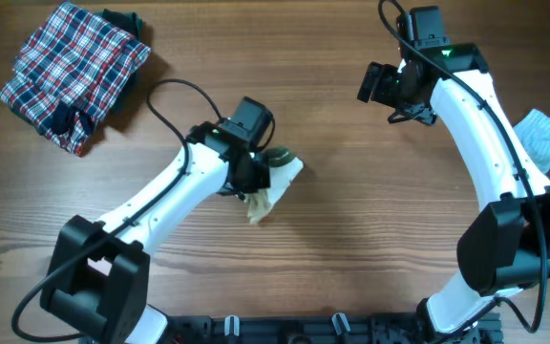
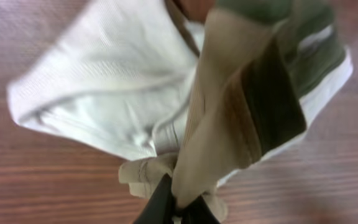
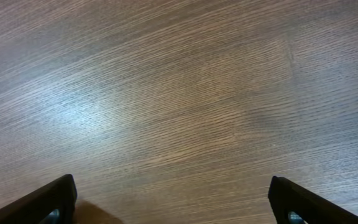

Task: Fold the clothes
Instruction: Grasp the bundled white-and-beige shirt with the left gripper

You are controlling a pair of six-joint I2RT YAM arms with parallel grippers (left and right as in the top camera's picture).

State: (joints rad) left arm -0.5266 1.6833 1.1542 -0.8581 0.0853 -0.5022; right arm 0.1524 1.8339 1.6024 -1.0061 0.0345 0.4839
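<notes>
On the wooden table (image 1: 351,248), which fills the whole view from above, two white arms reach in from the near edge. The left arm (image 1: 151,205) stretches to the middle of the table, and the right arm (image 1: 485,143) bends up along the right side. At the far left corner lies a red and blue checked garment (image 1: 70,72), folded into a thick bundle. At the right edge, just beside the right arm, a pale blue striped garment (image 1: 547,134) lies crumpled. In the middle is the cream-white top (image 1: 280,180), bunched into a small heap, with its tan sleeve part and olive band showing. The left gripper (image 2: 174,208) is closed tight on a tan fold of this top, and the cloth is pinched between its dark fingers. The right gripper (image 3: 173,199) hangs over bare wood, well apart from all the clothes, its jaws spread wide with nothing between them.
</notes>
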